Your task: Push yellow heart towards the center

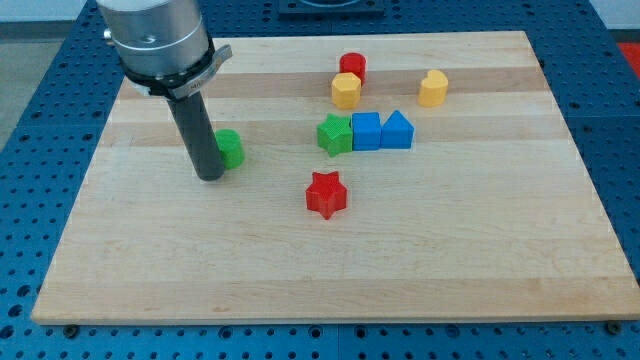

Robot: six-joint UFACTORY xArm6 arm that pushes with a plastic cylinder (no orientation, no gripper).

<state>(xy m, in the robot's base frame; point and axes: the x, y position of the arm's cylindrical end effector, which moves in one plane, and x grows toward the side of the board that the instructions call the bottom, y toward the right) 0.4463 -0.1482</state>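
You'll find my tip [211,176] toward the board's [480,280] left edge, touching a green block [230,147] (half hidden). It's a bare rod, so it grasps nothing. The yellow heart [433,88] sits near the top-right corner, well apart from a yellow block [346,90] beside a red cylinder [352,67].

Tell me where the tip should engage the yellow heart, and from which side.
Push only, nothing grips. Bring my tip, now beside the green block at the view's left, round to the yellow heart, its top-right flank, and drive down-left. That flank stands free; the blue block below it likely crowds the path.
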